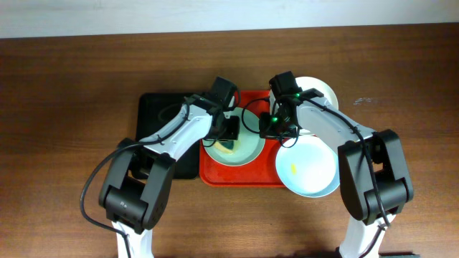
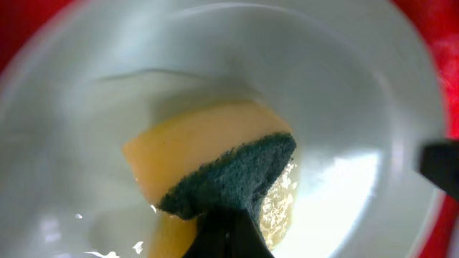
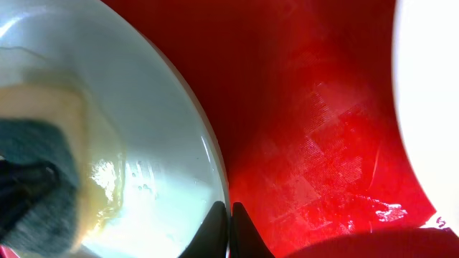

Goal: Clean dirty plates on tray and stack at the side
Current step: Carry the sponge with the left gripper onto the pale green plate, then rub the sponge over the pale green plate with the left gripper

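A pale mint plate (image 1: 247,152) lies on the red tray (image 1: 237,176). My left gripper (image 1: 228,139) is down inside it, shut on a yellow sponge with a green scouring face (image 2: 215,165). The sponge rests on a wet yellowish smear in the plate's (image 2: 344,107) middle. My right gripper (image 3: 230,215) is shut on that plate's rim (image 3: 208,154), one finger inside and one outside over the tray (image 3: 308,107). A second mint plate (image 1: 310,166) with a small yellow smear overhangs the tray's right edge. A white plate (image 1: 320,92) sits at the tray's far right corner.
A narrower black tray (image 1: 161,122) lies directly left of the red one. Both arms reach in above the tray's middle, their wrists close together. Brown tabletop surrounds the trays.
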You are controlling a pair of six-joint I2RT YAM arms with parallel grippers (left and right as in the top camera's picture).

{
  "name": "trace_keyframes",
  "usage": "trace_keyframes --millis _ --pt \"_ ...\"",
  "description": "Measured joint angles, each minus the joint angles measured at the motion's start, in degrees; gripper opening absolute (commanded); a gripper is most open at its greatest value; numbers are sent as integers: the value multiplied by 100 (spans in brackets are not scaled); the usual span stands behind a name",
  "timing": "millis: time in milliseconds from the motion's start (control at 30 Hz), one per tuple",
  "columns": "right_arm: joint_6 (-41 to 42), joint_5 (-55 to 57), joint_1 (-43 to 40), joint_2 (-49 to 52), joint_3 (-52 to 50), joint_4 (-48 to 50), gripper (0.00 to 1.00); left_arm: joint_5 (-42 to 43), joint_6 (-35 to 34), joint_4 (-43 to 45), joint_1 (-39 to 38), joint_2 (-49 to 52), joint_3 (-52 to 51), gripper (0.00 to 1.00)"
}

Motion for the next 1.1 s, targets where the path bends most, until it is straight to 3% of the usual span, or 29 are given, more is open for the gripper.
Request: trace_keyframes --millis 200,500,833,933,1100 --pt "0 0 0 0 -2 0 4 317 -2 -409 105 -28 295 0" --pt "0 -2 0 0 -4 2 4 -568 -4 -686 315 -669 627 0" --pt "4 -2 0 0 -4 2 4 -708 -85 -730 7 284 634 0" --pt "2 -2 0 0 -4 0 4 -450 -83 -761 11 304 664 0" --pt "7 -2 0 0 -4 -2 4 658 26 -658 20 352 664 0"
